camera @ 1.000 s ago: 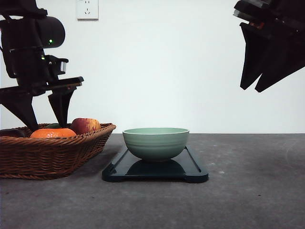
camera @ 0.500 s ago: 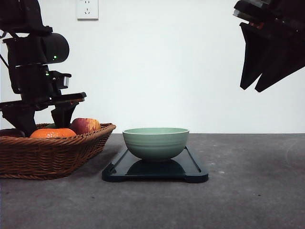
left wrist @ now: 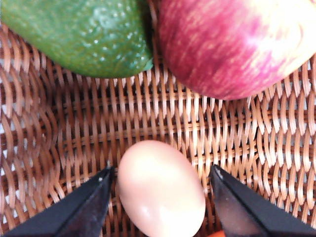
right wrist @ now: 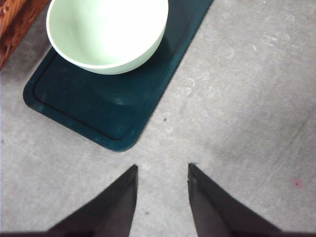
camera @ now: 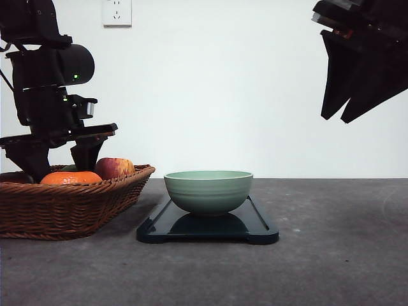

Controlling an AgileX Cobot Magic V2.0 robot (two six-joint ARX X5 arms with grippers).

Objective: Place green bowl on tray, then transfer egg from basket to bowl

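Left tool is hanging inside the basket, jaws wide and gripping nothing, the egg lying between its tips. Egg looks light, smooth, brittle: pinch gently across its middle. Green bowl is sitting on the tray. Right tool is hovering open, holding nothing.

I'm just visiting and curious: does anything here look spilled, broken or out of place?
Nothing stands out. The green bowl sits upright on the tray, empty, and the egg lies whole in the basket between the open left gripper fingers.
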